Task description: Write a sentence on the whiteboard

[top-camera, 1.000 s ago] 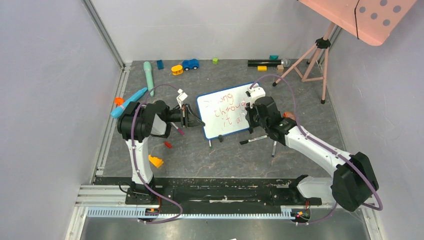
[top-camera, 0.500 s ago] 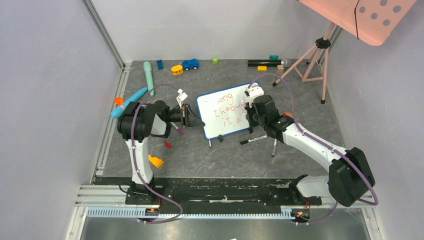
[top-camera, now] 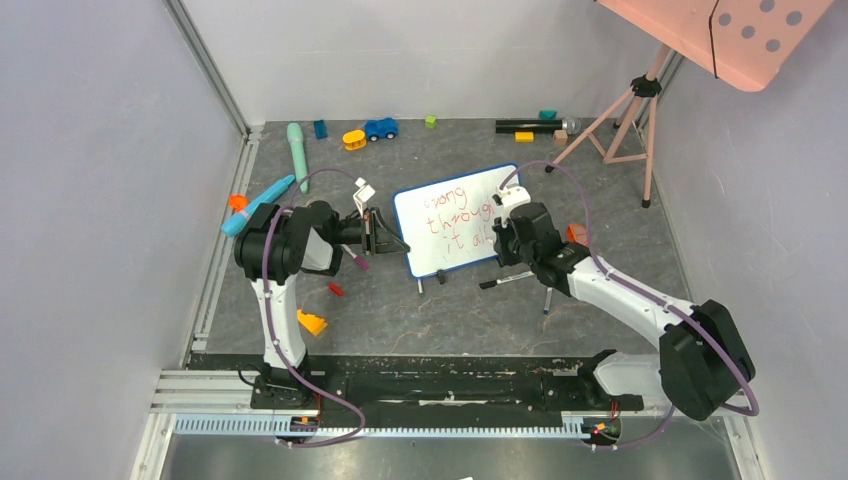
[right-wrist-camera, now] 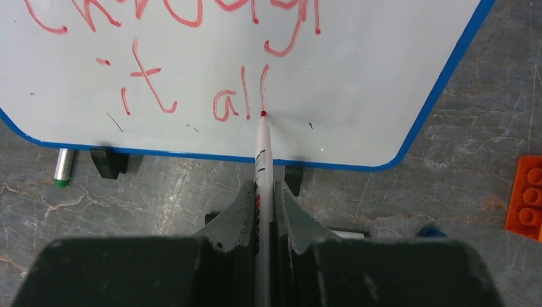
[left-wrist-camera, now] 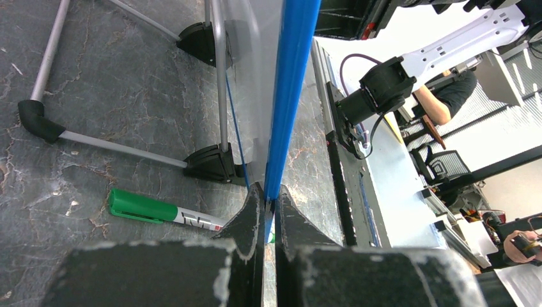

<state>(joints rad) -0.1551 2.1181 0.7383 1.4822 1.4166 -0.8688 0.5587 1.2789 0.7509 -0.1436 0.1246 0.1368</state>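
The whiteboard (top-camera: 455, 218) with its blue frame stands tilted mid-table. It carries the sentence (top-camera: 458, 217) in red, in three slanted lines. In the right wrist view the lines (right-wrist-camera: 192, 83) end in "it al" plus a fresh stroke. My left gripper (top-camera: 384, 236) is shut on the board's blue left edge (left-wrist-camera: 291, 89). My right gripper (top-camera: 505, 238) is shut on a red marker (right-wrist-camera: 262, 160). The marker's tip (right-wrist-camera: 263, 114) touches the whiteboard (right-wrist-camera: 358, 77) at the foot of the last stroke.
A green-capped marker (left-wrist-camera: 160, 210) lies under the board, and a black marker (top-camera: 507, 279) lies just in front of it. An orange brick (right-wrist-camera: 525, 198) lies right of the board. A pink tripod (top-camera: 625, 110) stands back right. Toys lie along the back and left.
My right gripper has moved down and slightly right along the board, drawing a further stroke after "it a". The left arm has not moved.
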